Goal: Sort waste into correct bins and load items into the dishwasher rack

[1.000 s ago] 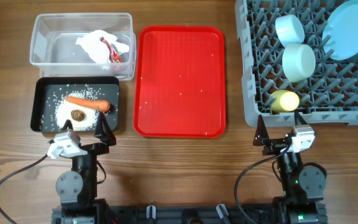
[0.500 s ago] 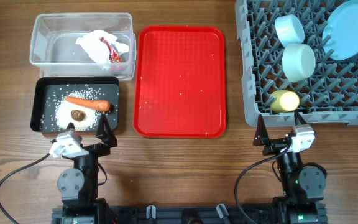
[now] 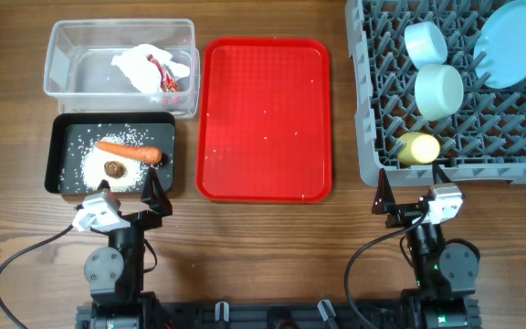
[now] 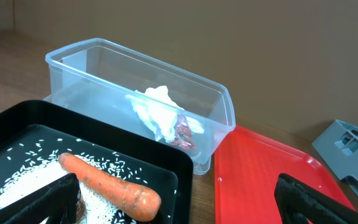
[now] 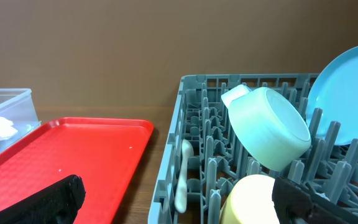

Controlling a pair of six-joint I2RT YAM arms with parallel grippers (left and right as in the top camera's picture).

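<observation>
The orange carrot piece (image 3: 131, 152), white rice grains (image 3: 108, 166) and brown lump (image 3: 113, 169) lie in the black tray (image 3: 67, 130). The crumpled napkin (image 3: 135, 66) and red wrapper (image 3: 166, 75) lie in the clear tub (image 3: 62, 55). The grey dishwasher rack (image 3: 373, 110) holds the pale blue plate (image 3: 515, 44), pale blue bowl (image 3: 426, 41), mint-green bowl (image 3: 439, 90), yellow cup (image 3: 418, 147) and white spoon (image 5: 182, 174). My left gripper (image 3: 124, 198) is open, empty, near the black tray's front edge. My right gripper (image 3: 413, 201) is open, empty, in front of the rack.
The flat red tray (image 3: 265, 119) lies between the bins and the rack, with a few rice grains on it. Both arm bases stand at the table's front edge with cables trailing.
</observation>
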